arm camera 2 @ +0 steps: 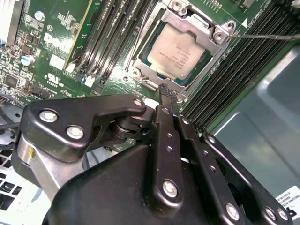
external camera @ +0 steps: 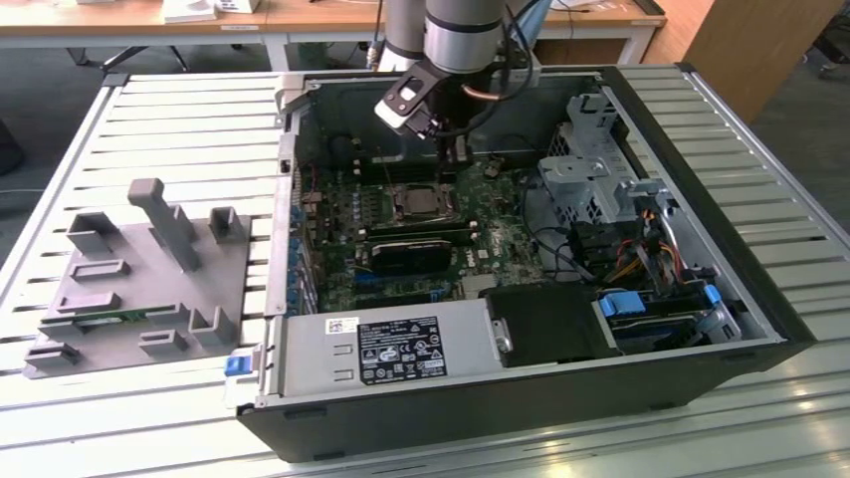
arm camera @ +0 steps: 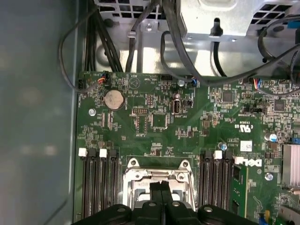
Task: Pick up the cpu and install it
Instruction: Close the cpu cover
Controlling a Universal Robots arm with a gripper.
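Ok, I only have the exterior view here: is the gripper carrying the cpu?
Observer: No. In the second wrist view the cpu lies flat inside the socket frame, silver top up.
Operator: Fingers open or shut?
Observer: Shut. In the first wrist view the gripper has its two tips together with nothing between them.
Operator: Is it pressing on the chip?
Observer: In the second wrist view the fingertip shows against the frame's near edge, not over the cpu's top. I cannot tell whether it touches.
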